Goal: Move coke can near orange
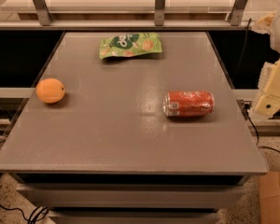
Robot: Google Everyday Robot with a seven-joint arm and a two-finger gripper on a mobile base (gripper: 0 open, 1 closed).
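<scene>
— Cardboard (276, 197) sits lowest, on the floor at the right, with dark cables (35, 213) at the left; then comes the front edge of the grey table (130, 164). What can you read on the things up there?
— Little. The coke can (189, 103) lies on its side on the right half, silver end turned left. White script runs along the red body and a small white label patch sits near that end, but I cannot make out the words. The green snack bag (130, 45) lies flat near the far edge, with white letters on a dark patch, and I cannot read those for certain either
— And the orange?
— The orange (50, 90) rests close to the left edge, well apart from the can and slightly farther back. Bare grey top runs between the two, and the bag lies beyond that stretch
— How close is the can to the edges?
— Nearer the right edge than the front one, with grey surface showing on every side of it
— The gripper?
— The gripper (270, 97) hangs off to the right, beyond the table's edge, apart from the can. Whether it is wide or narrow I cannot tell from here
</scene>
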